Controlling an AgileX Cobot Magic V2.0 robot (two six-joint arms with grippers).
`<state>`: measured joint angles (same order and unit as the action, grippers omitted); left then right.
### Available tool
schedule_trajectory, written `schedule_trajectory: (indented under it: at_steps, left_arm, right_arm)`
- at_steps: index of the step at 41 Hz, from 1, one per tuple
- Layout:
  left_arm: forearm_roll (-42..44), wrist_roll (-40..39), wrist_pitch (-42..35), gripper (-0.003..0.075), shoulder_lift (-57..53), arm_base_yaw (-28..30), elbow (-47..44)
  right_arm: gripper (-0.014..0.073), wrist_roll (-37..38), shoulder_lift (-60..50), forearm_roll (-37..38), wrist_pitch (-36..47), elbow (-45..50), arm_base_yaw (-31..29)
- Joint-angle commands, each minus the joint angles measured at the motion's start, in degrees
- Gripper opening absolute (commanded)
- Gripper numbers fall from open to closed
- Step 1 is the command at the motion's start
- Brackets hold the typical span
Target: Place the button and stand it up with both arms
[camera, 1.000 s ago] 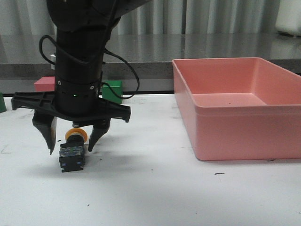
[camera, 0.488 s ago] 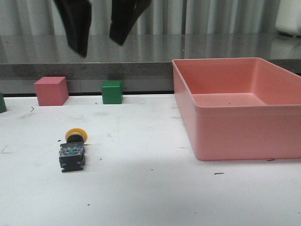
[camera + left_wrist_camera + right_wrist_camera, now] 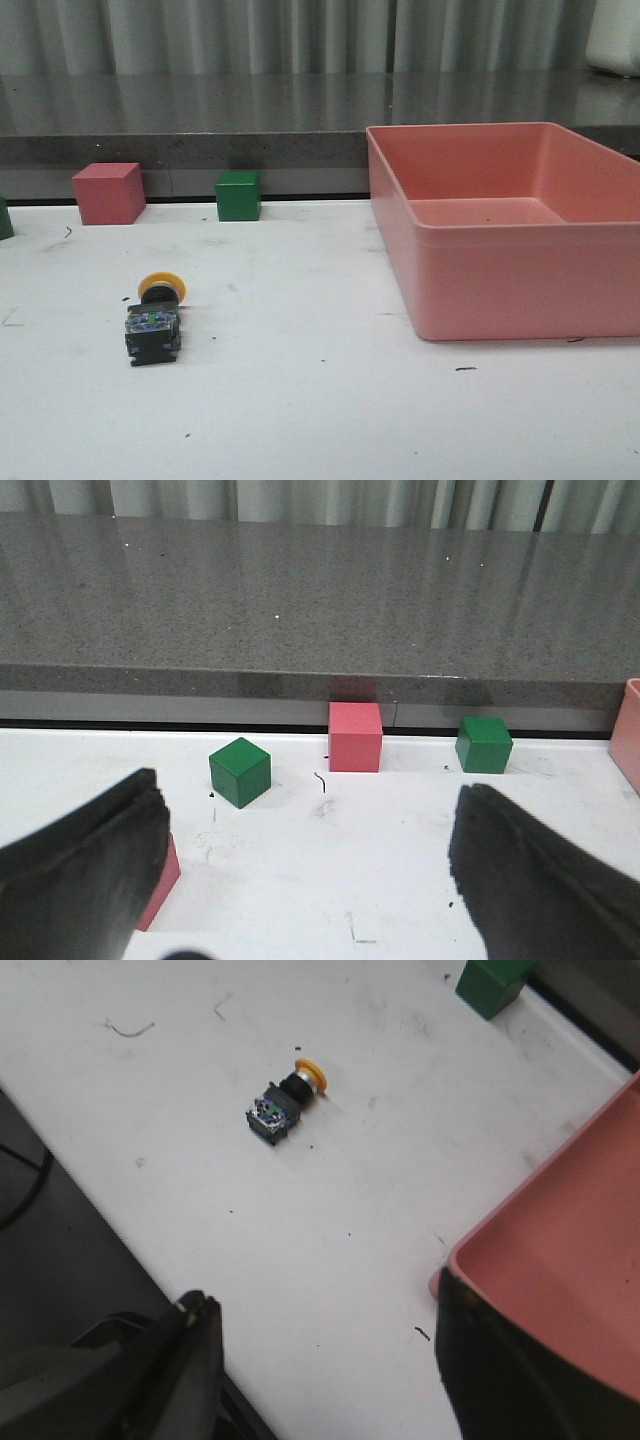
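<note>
The button (image 3: 155,318) lies on its side on the white table at the front left, yellow-orange cap pointing away from me, black-and-clear base toward me. It also shows in the right wrist view (image 3: 284,1100), lying free. Neither arm shows in the front view. My left gripper (image 3: 305,815) is open and empty, high above the table, facing the cubes at the back. My right gripper (image 3: 325,1305) is open and empty, high over the table's near edge, well apart from the button.
A large pink bin (image 3: 505,225) stands at the right; its corner shows in the right wrist view (image 3: 560,1260). A red cube (image 3: 108,193) and a green cube (image 3: 238,195) stand along the back edge. The left wrist view shows another green cube (image 3: 240,771).
My right gripper, open around the button a second ago, has risen up and left the front view. The button stays lying on its side in the same spot.
</note>
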<state>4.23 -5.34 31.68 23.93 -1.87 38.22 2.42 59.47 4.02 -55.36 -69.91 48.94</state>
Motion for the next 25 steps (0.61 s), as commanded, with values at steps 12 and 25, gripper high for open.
schedule_trajectory:
  at_steps: [12, 25]
  left_arm:
    - [0.06, -0.40, -4.65, 0.0564, 0.89, -0.25, 2.02]
    - [0.06, -0.40, -4.76, 0.0564, 0.89, -0.25, 2.02]
  right_arm:
    - [0.0479, -1.32, -24.92, 0.67, 9.74, 16.93, -0.19]
    - [0.0479, -1.32, -25.76, 0.36, 5.92, 17.17, -0.19]
